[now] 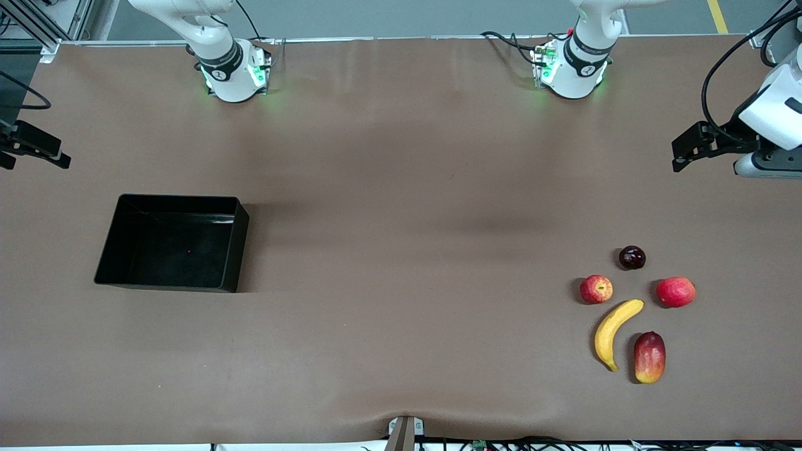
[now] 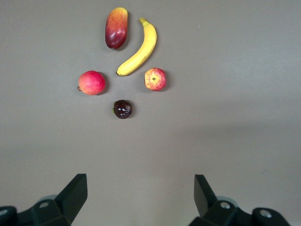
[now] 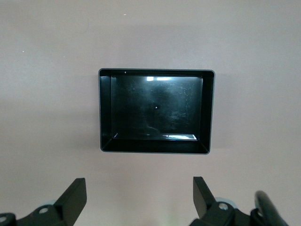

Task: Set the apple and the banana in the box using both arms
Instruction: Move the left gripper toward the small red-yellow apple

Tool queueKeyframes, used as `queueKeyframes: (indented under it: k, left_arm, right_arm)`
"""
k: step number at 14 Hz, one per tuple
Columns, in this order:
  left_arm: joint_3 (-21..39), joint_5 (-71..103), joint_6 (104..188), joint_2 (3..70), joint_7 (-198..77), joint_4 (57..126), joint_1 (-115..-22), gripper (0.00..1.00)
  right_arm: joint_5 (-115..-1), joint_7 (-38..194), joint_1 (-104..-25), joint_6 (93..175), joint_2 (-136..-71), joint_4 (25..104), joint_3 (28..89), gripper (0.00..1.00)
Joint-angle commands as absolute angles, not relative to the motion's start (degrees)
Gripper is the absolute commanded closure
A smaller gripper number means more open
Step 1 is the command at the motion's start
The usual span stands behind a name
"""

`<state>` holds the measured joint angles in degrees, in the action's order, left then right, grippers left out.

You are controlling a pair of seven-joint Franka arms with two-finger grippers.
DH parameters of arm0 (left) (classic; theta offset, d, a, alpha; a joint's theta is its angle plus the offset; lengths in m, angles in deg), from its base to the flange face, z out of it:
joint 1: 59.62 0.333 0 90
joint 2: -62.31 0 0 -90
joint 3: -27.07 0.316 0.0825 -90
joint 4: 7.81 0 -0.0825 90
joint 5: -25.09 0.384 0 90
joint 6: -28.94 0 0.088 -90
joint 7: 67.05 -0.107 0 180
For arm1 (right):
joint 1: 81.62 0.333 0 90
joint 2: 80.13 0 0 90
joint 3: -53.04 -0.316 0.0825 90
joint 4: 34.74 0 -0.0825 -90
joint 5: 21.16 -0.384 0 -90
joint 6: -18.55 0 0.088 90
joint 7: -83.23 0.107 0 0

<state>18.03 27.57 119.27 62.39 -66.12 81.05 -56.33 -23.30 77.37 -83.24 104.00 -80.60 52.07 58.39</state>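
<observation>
Table (image 1: 401, 188): brown surface, bears all items.
Box (image 1: 235, 250): black, nothing in it, toward the right arm's end of the table.
Left gripper (image 2: 141, 195): raised over bare table at the left arm's end, fingers spread wide, holding nothing.
Right gripper (image 3: 139, 195): raised at the right arm's end, fingers spread wide, holding nothing.
Banana (image 1: 613, 332): on table, left arm's end, well apart from box, between apple and mango.
Mango (image 1: 649, 357): just beside banana, nearest the front camera.
Pink-red fruit (image 1: 676, 292): near banana's upper tip.
Apple (image 1: 596, 289): on table, just beside banana's upper tip.
Dark plum (image 1: 632, 257): farthest of the fruits from the front camera.
</observation>
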Motion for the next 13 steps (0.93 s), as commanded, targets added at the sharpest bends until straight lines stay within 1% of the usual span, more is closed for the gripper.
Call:
queueKeyframes:
  k: [1, 5, 9, 11, 13]
  left_arm:
    - [17.9, 27.2, 118.4, 63.0, -66.2, 80.9, -56.1, 0.00]
    - [18.0, 27.4, 119.3, 62.3, -66.5, 80.8, -56.0, 0.00]
    - [18.0, 27.7, 123.3, 58.0, -67.0, 80.8, -55.9, 0.00]
    - [17.9, 27.7, 123.9, 55.7, -66.0, 80.6, -56.4, 0.00]
    - [17.9, 27.9, 127.1, 53.6, -66.2, 80.9, -56.1, 0.00]
  right_arm:
    - [-22.7, 78.5, -82.9, 103.5, -80.0, 52.4, 58.5, 0.00]
    - [-22.7, 78.4, -83.0, 103.4, -80.0, 52.4, 58.5, 0.00]
    - [-22.7, 78.4, -83.0, 103.4, -80.0, 52.3, 58.5, 0.00]
    - [-22.7, 78.3, -83.5, 103.5, -80.0, 51.9, 58.7, 0.00]
    - [-22.4, 77.5, -84.6, 103.9, -81.3, 51.6, 58.7, 0.00]
